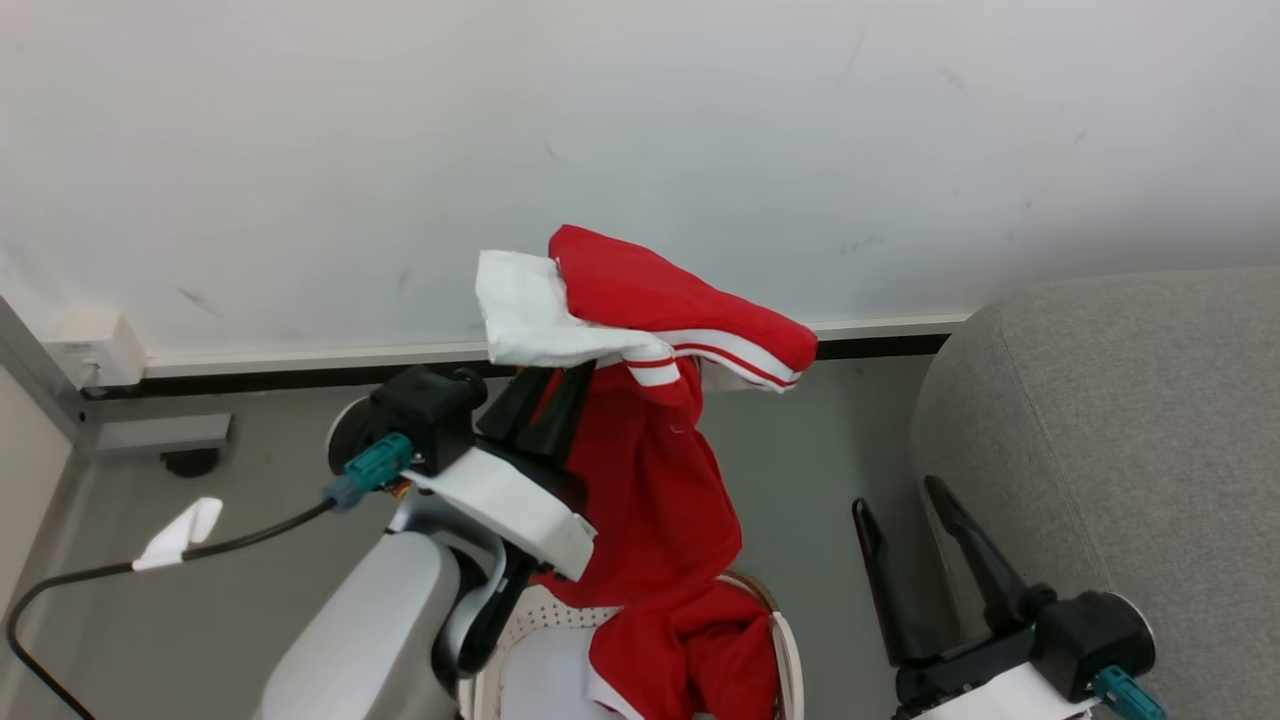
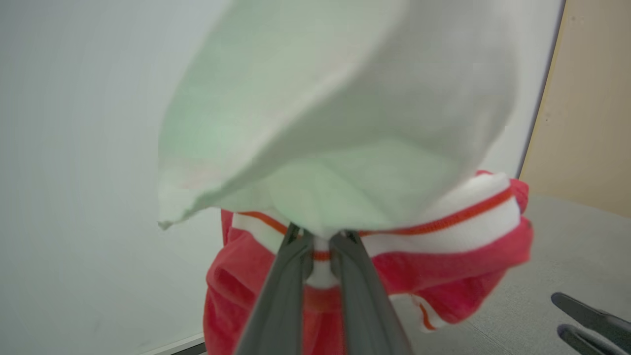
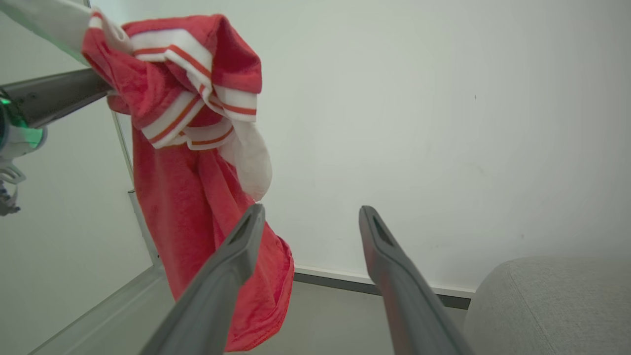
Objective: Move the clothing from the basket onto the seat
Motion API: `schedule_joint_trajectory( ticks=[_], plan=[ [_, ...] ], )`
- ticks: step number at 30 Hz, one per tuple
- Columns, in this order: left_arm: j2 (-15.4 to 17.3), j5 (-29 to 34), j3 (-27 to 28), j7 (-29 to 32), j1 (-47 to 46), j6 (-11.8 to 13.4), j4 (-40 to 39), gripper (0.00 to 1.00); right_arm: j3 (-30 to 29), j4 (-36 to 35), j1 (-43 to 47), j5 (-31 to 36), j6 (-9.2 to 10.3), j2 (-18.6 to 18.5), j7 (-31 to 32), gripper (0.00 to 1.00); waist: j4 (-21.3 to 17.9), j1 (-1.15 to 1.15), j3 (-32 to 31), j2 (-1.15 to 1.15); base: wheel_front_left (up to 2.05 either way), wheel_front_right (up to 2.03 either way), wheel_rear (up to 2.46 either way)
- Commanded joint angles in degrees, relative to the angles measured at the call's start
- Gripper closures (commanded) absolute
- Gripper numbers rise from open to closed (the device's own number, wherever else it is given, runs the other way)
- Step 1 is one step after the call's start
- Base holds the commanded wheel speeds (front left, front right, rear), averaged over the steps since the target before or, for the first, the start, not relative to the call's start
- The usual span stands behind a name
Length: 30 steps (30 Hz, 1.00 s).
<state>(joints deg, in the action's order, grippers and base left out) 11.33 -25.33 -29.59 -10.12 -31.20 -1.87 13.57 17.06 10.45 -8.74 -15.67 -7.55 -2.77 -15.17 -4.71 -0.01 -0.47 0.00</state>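
While the left gripper (image 2: 321, 236) clamps the soft, drooping red clothing (image 1: 650, 480), the right gripper (image 1: 898, 495) holds its tapered dark jaws apart.

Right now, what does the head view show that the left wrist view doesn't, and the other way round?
The head view adds the basket under the hanging clothing, and a black cable running from the arm. The left wrist view adds a close look at the left pincer shut on the clothing's striped trim, plus a beige panel off to one side. Both share the red-and-white clothing and the open right pincer.
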Motion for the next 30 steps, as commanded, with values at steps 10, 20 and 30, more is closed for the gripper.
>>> schedule_joint_trajectory(
  ticks=[10, 20, 30],
  plan=[
    [-1.7, -1.7, -2.5, 1.3, 2.6, -0.6, -4.3, 1.0, 6.9, 6.1, -3.5, -0.1, 0.12, -1.1, 0.0, 0.0, 2.2, 0.01, 0.1, 0.0, 0.0, 0.0, 0.0],
    [-4.6, -2.8, -7.5, 2.5, 4.1, -2.3, -5.8, 1.0, 11.2, 17.9, -8.9, -0.7, 0.12, -1.3, 0.0, 0.0, 7.3, 0.01, -0.5, 0.0, 0.0, 0.0, 0.0],
    [-6.2, -4.2, -11.4, 3.2, 5.5, -3.2, -6.8, 1.0, 16.1, 27.3, -15.2, -1.4, 0.12, -0.9, 0.0, 0.0, 11.1, 0.01, -0.3, 0.0, 0.0, 0.0, 0.0]
  ],
)
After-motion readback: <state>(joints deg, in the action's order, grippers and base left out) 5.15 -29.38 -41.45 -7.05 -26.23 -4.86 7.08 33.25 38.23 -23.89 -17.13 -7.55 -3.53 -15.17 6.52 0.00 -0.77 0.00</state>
